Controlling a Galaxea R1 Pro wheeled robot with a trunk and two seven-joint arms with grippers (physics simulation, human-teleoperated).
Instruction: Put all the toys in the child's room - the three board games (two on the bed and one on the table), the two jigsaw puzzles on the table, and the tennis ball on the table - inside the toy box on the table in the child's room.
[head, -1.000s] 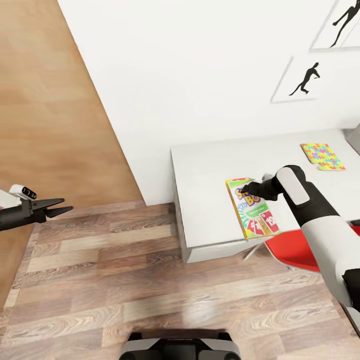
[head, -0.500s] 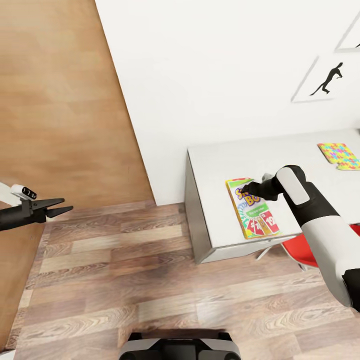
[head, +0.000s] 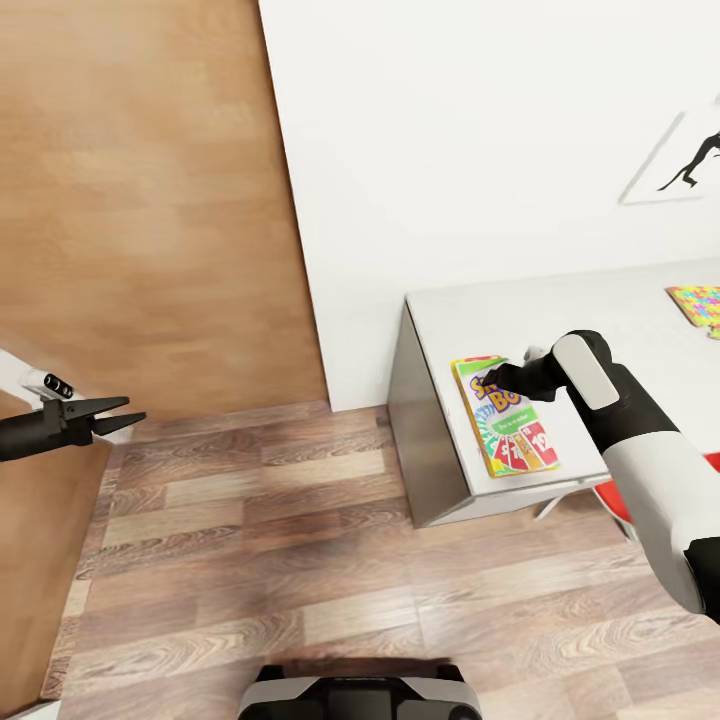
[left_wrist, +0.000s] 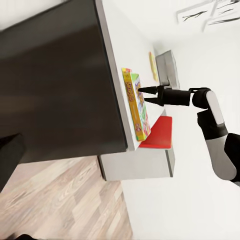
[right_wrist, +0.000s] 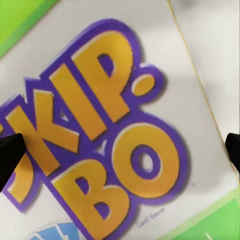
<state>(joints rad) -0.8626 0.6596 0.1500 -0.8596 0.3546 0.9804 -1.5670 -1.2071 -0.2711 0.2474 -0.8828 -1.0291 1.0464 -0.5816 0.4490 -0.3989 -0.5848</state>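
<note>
On the pale grey-white bench (head: 560, 310), near its left end, lies the SKIP-BO box (head: 503, 415): flat, green-edged, with orange and purple lettering and red cards printed below. Right fingers (head: 497, 379) hold it, spread wide. Left fingers (head: 122, 414) hang slightly parted over the wood floor (head: 300, 560), empty.

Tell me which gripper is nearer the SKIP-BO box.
Right. The right gripper holds the SKIP-BO box on the table, fingers spread on either side of its printed lid. The left gripper hangs far off over the wood floor.
</note>
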